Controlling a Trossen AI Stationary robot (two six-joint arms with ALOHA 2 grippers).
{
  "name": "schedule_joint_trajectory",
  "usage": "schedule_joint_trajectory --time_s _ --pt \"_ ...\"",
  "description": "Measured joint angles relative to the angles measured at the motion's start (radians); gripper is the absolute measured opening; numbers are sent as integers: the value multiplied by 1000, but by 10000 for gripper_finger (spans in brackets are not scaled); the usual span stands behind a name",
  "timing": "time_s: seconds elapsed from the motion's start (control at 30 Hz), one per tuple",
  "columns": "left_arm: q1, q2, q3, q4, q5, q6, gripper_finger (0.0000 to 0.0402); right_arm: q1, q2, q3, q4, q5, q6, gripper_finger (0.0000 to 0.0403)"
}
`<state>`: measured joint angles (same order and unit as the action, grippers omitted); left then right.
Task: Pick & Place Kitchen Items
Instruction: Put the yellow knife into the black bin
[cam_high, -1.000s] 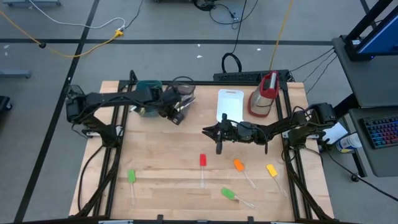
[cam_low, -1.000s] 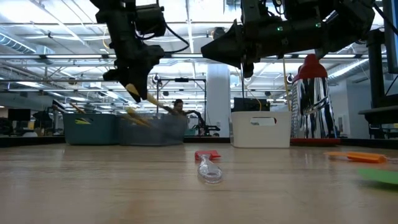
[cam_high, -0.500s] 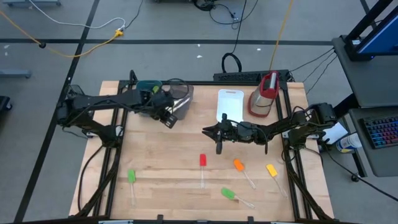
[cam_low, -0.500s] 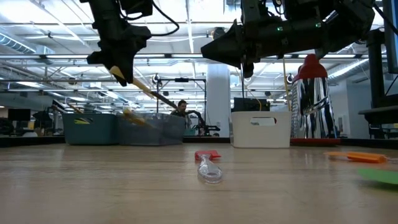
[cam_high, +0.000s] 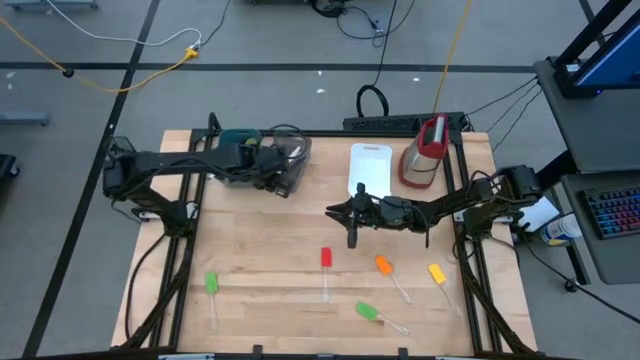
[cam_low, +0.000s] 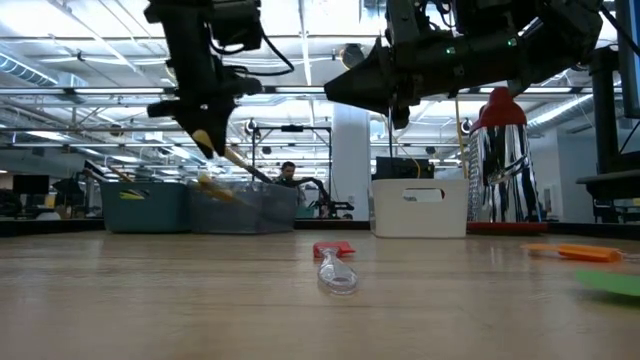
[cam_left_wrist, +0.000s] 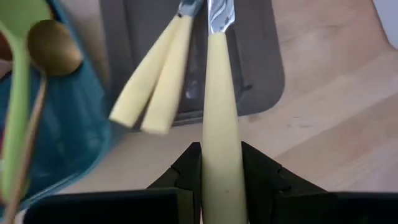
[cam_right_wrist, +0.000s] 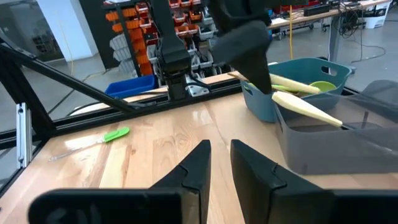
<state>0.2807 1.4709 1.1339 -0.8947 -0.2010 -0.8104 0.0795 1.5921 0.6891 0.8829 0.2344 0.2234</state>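
Pale wood table (cam_high: 260, 265), spread wide under both arms. At the back: teal tub (cam_high: 238, 138), grey tub (cam_high: 292, 152) beside it, white tub (cam_high: 369, 165), red-and-clear jug (cam_high: 425, 152) at the right end. Left gripper (cam_left_wrist: 221, 163) over the grey tub's near edge, fingers (cam_left_wrist: 188, 171) clamped on a pale-handled knife (cam_left_wrist: 220, 124), blade slanting down into the tub. Two more cream handles (cam_left_wrist: 154, 81) leaning on that tub's rim just beside it. Green spoon (cam_left_wrist: 17, 93) and gold spoon (cam_left_wrist: 53, 46) standing in the teal tub. Right gripper (cam_right_wrist: 216, 162) hanging mid-table, near the white tub, well above the wood, fingers nearly pressed together, holding nothing. Flat on the front half of the table, all apart from one another: red spatula (cam_high: 325, 262) at centre, orange spatula (cam_high: 385, 267) to its right, yellow spatula (cam_high: 438, 275) further right, green spatula (cam_high: 368, 312) nearest the front edge, another green one (cam_high: 211, 285) far left.
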Motion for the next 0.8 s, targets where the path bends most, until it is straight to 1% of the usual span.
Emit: schedule_joint_trajectory --time_s 0.1,0.3,0.47,0.67,0.8 --pt "6 40 0 63 2 -1 72 0 0 0 1 0 0 54" --pt "56 123 0 108 119 4 72 0 0 0 1 0 0 54" --pt "100 154 6 131 163 29 75 0 0 0 -1 0 0 54" --pt "126 153 0 237 149 42 106 0 0 0 -7 0 0 54" --pt "125 153 -1 283 152 146 128 0 0 0 -7 0 0 54"
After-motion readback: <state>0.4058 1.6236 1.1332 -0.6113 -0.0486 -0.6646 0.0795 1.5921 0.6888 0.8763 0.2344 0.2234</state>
